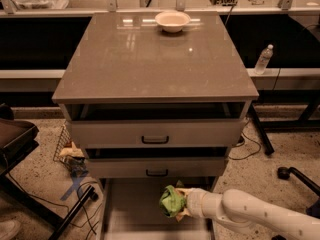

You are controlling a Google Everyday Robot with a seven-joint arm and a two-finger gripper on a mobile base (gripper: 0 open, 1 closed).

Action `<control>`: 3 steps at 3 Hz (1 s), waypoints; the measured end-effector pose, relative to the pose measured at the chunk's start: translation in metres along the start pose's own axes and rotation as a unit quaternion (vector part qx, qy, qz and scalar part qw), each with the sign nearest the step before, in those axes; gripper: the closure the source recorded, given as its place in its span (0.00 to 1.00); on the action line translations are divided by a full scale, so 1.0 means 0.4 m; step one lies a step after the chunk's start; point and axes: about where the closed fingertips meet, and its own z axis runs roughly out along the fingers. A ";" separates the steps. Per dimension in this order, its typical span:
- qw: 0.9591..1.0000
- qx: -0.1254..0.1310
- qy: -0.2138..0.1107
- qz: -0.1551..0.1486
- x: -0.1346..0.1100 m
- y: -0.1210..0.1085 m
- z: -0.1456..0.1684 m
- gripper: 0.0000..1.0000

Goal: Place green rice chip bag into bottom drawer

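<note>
Placing step: gripper closed on green rice chip bag, held above open bottom drawer, toward its right wall; next, likely: lower to drawer floor; release.

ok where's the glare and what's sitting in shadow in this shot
Camera view: bright streaks of glare lie on the cabinet top either side of the white bowl. The bottom drawer is dim, and the tool holds the green rice chip bag over it.

One bowl, one bag, one tool over drawer.
</note>
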 end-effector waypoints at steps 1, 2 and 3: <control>0.999 -0.029 -0.002 0.031 0.079 0.068 0.145 1.00; 0.997 -0.042 -0.011 0.067 0.128 0.123 0.254 1.00; 0.996 -0.043 -0.013 0.072 0.131 0.134 0.265 0.82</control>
